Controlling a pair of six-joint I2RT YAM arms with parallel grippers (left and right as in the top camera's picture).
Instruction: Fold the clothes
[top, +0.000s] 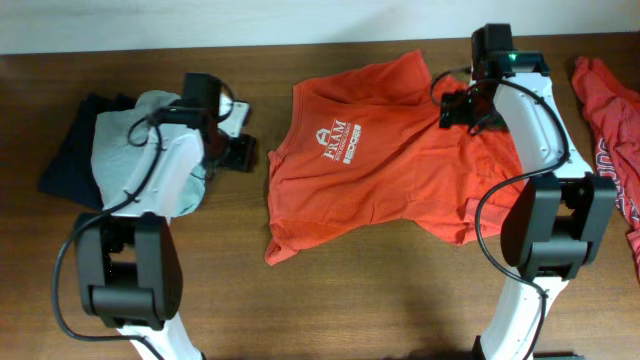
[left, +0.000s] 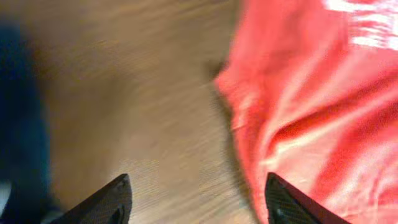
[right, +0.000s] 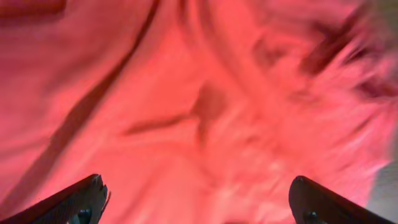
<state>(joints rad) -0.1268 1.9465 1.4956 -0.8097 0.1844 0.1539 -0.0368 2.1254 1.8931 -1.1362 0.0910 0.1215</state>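
An orange-red T-shirt (top: 390, 150) with white chest lettering (top: 338, 141) lies spread and creased across the middle of the table. My left gripper (top: 243, 151) hovers at its left edge. In the left wrist view that gripper (left: 198, 186) is open, with bare wood between the fingers and its right fingertip (left: 280, 196) over the shirt's (left: 311, 93) edge. My right gripper (top: 462, 106) is above the shirt's upper right part. In the right wrist view it (right: 198, 186) stands wide open, holding nothing, and the shirt (right: 186, 93) fills the frame. A second orange-red shirt (top: 608, 120) lies crumpled at the far right.
A pile of dark and light-grey garments (top: 95, 145) sits at the left, partly under my left arm. Both arm bases (top: 125, 270) (top: 545, 230) stand near the front edge. Bare wooden table (top: 370, 300) shows in front of the shirt.
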